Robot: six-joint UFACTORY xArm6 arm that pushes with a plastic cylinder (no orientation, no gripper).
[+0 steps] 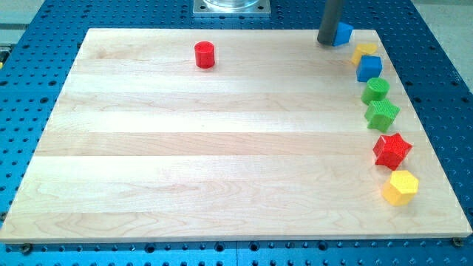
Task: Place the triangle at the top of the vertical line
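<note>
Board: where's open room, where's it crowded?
Free: the wooden board left of the line, except the red cylinder. Crowded: right edge, from the blue triangle beside my tip down to the yellow block.

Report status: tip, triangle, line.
My tip against blue triangle's left side, top right corner. Triangle heads the line, just above the yellow block. Red cylinder far left, nothing obstructing.

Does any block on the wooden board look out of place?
Yes: the red cylinder block sits alone near the view's top left, far from the line of blocks along the right edge. My tip touches the blue triangle block at that line's top.
</note>
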